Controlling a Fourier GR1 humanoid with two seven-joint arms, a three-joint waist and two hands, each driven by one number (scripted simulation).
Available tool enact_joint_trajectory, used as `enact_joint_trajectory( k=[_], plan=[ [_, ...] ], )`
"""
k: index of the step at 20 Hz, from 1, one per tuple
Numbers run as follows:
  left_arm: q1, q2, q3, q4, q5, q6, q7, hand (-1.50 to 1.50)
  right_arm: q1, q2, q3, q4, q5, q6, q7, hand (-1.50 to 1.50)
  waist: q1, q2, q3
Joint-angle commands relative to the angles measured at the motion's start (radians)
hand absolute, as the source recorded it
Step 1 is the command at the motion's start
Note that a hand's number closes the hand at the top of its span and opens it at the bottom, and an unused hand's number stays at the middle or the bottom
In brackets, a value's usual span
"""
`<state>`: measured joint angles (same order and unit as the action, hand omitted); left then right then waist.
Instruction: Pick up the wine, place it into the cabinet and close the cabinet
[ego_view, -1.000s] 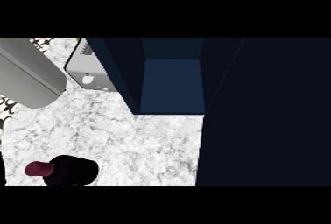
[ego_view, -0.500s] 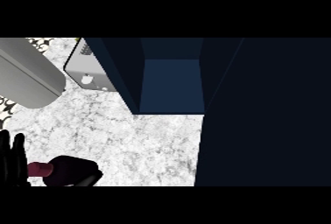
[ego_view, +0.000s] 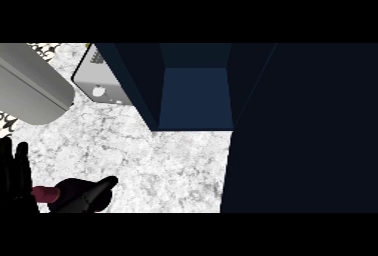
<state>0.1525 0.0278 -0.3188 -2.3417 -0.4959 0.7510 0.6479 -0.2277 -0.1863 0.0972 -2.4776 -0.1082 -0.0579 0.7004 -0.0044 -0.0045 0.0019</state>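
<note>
Wine (ego_view: 50, 194) between left hand (ego_view: 16, 175) fingers and thumb.

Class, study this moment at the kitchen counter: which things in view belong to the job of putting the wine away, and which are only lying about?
Belong to the job:
- wine bottle, standing at the counter's lower left
- left robot hand next to the bottle
- open dark blue cabinet

Lying about:
- grey cylinder, upper left
- silver box-shaped appliance beside the cabinet
- marble counter
</note>
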Motion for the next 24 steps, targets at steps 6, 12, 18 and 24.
enact_joint_trajectory(
  k=[6,12,18,24],
  plan=[
    [-0.026,-0.027,0.007,-0.102,-0.208,0.004,0.12,-1.5,-0.123,-0.025,-0.061,-0.1,-0.058,-0.048,0.156,-1.5,0.008,-0.001,-0.001],
    [-0.007,-0.027,0.031,0.012,-0.142,0.072,0.01,-1.5,-0.118,-0.019,-0.027,-0.107,-0.023,-0.053,0.172,-1.5,0.005,0.002,-0.002],
    [0.033,-0.012,0.102,0.031,-0.084,0.042,-0.02,-1.5,-0.173,-0.064,-0.117,-0.191,-0.097,-0.058,0.312,-1.5,-0.001,0.0,-0.002],
    [0.165,-0.014,0.09,0.055,0.015,0.079,-0.148,-1.5,-0.276,-0.072,-0.095,-0.199,-0.065,-0.095,0.406,-1.5,0.0,-0.003,-0.003]
  ],
)
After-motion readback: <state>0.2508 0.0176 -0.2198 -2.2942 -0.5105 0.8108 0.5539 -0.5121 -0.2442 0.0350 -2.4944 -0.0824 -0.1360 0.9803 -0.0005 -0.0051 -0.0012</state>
